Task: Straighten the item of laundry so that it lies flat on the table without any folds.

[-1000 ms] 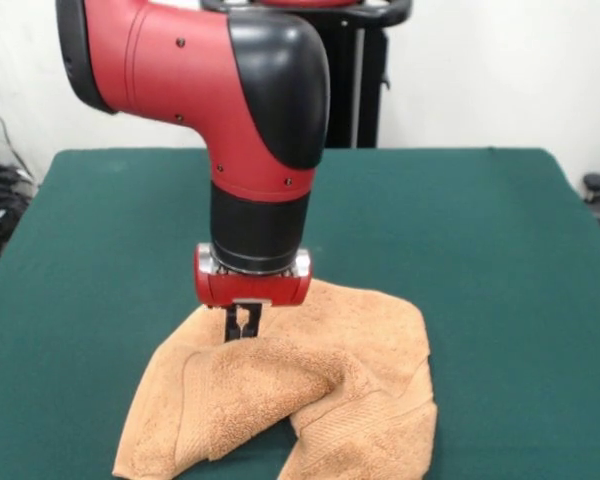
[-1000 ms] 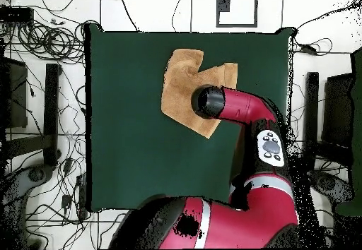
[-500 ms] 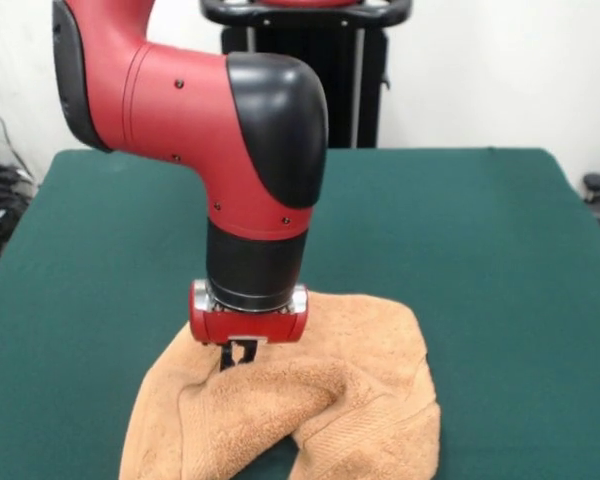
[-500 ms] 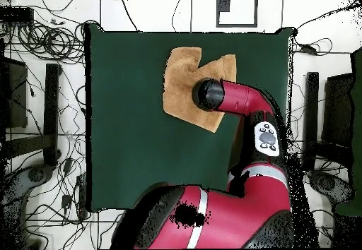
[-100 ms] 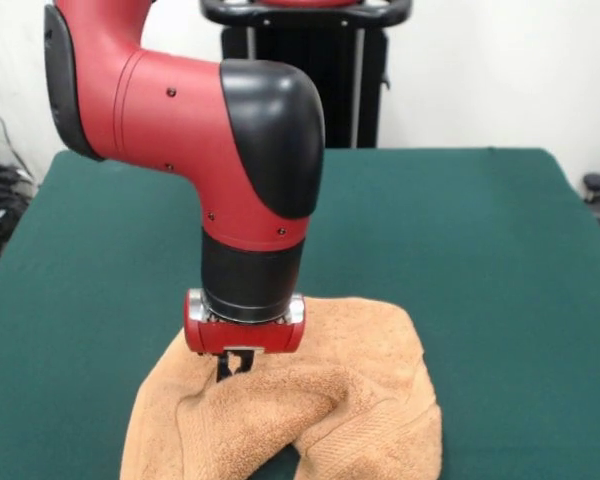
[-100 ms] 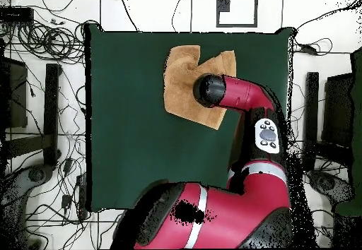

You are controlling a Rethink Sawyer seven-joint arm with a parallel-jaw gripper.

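Observation:
The item of laundry (image 5: pixel 370 380) is a peach terry towel lying bunched at the near part of the green table (image 5: pixel 480 250), with a thick fold running across its front and a raised hump on the right. My gripper (image 5: pixel 234 368) points straight down at the towel's left-centre, its dark fingers close together and pinched into a ridge of cloth. In the overhead view the towel (image 6: pixel 182 85) lies near the table's top edge. Its top right corner is notched by the fold, and the arm's wrist (image 6: pixel 209 90) hides the gripper.
The towel's front edge runs out of the front view at the bottom. Green table (image 6: pixel 127 141) stretches wide to the left and below the towel in the overhead view. Cables (image 6: pixel 42 42) lie on the floor beside the table, and a black stand (image 5: pixel 310 60) rises behind it.
The gripper has sunk lower and come toward the near edge of the table, dragging the pinched cloth with it. The towel has shifted slightly the same way, and the fold has bunched up more.

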